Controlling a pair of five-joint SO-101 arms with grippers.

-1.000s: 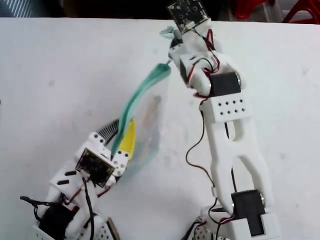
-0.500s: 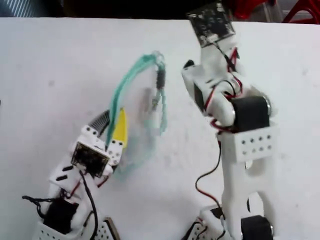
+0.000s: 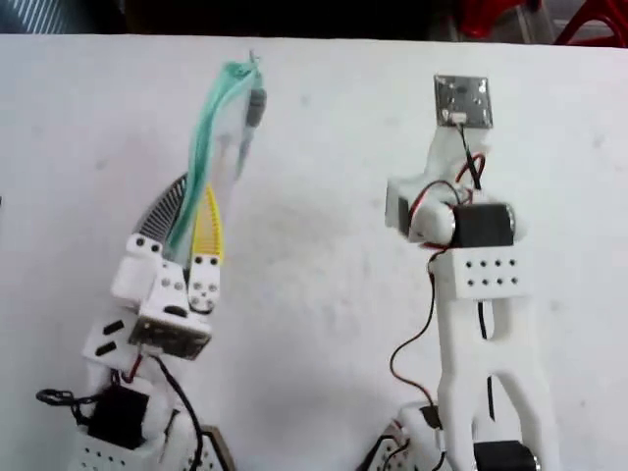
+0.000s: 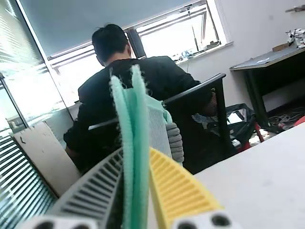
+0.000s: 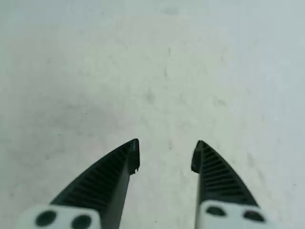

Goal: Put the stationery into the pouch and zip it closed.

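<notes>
Showing at upper left of high view, translucent teal-edged zip pouch [image 3: 224, 118] is pinched by left gripper [image 3: 196, 191], swung there from centre. Right gripper [image 5: 164, 155], withdrawn from zip end, is held spread over white table [image 5: 152, 71]. Zipping judged done; closure unconfirmed.

No text, label, brand, number or sign can be read in any of the views.
</notes>
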